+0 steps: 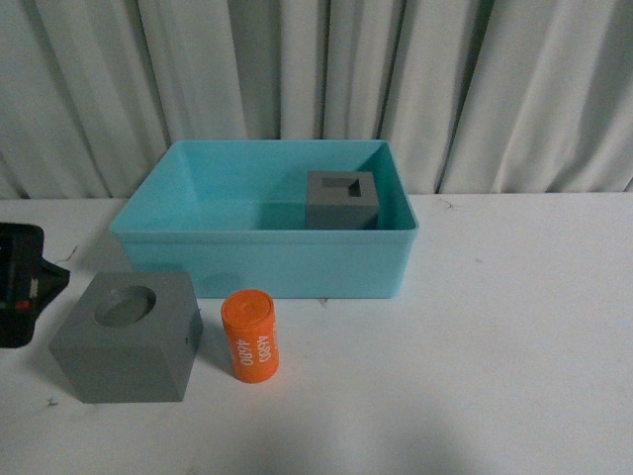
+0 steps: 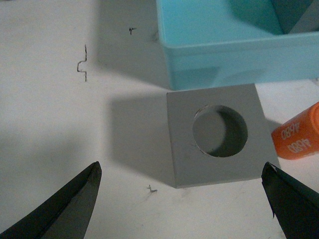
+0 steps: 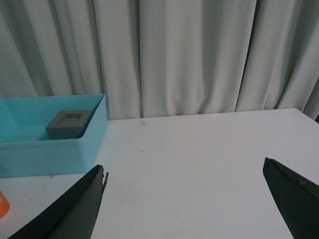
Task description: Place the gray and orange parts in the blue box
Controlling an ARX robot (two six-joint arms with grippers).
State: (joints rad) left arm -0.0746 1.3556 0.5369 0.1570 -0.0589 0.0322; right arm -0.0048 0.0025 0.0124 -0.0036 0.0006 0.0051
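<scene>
A gray cube with a round recess (image 1: 129,336) sits on the white table in front of the blue box (image 1: 262,262). It also shows in the left wrist view (image 2: 219,134). An orange cylinder printed "4680" (image 1: 250,334) stands just right of that cube and shows at the left wrist view's edge (image 2: 299,134). A gray cube with a square recess (image 1: 342,199) lies inside the box at its back right; the right wrist view shows it (image 3: 69,124) in the box (image 3: 50,154). My left gripper (image 2: 182,199) is open, above the table just short of the round-recess cube. My right gripper (image 3: 184,199) is open and empty over bare table.
White pleated curtains hang behind the table. A dark part of the left arm (image 1: 20,282) shows at the front view's left edge. Small black marks (image 2: 82,64) lie on the tabletop.
</scene>
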